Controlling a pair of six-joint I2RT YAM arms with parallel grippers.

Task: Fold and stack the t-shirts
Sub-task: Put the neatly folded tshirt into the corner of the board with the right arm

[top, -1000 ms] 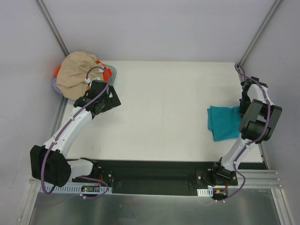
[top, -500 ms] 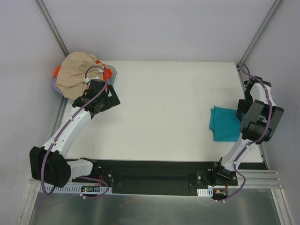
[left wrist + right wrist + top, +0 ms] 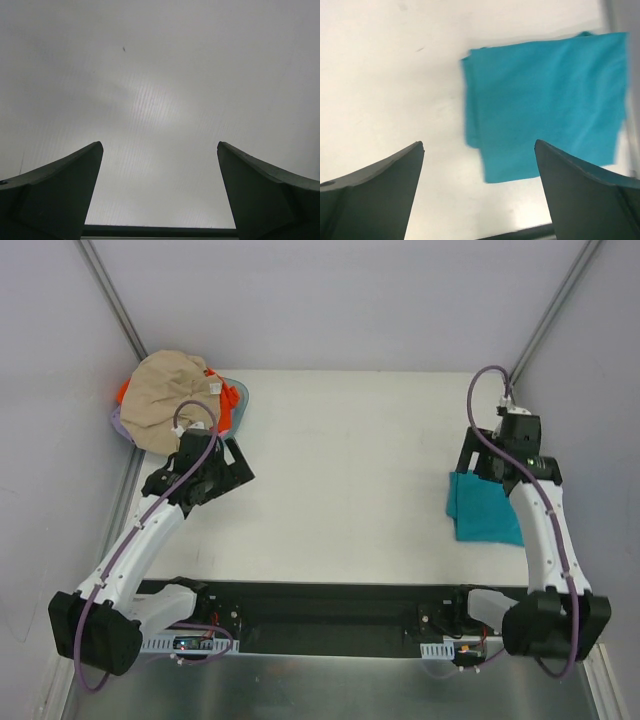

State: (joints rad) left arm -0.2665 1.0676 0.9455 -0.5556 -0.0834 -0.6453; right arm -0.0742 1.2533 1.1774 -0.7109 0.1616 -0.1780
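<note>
While the right hand (image 3: 479, 143) hung open and empty, the folded teal t-shirt (image 3: 545, 100) lay flat on the tabletop (image 3: 395, 75) just beyond its fingertips, offset rightward, nearly square, long axis unclear; the left hand (image 3: 160, 145) gaped open too.

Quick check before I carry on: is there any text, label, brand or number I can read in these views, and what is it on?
No text can be read in any view.
White label on the beige t-shirt: too small to read.
Teal t-shirt: plain, with no print showing in the right wrist view.
Left wrist view: no writing.
</note>
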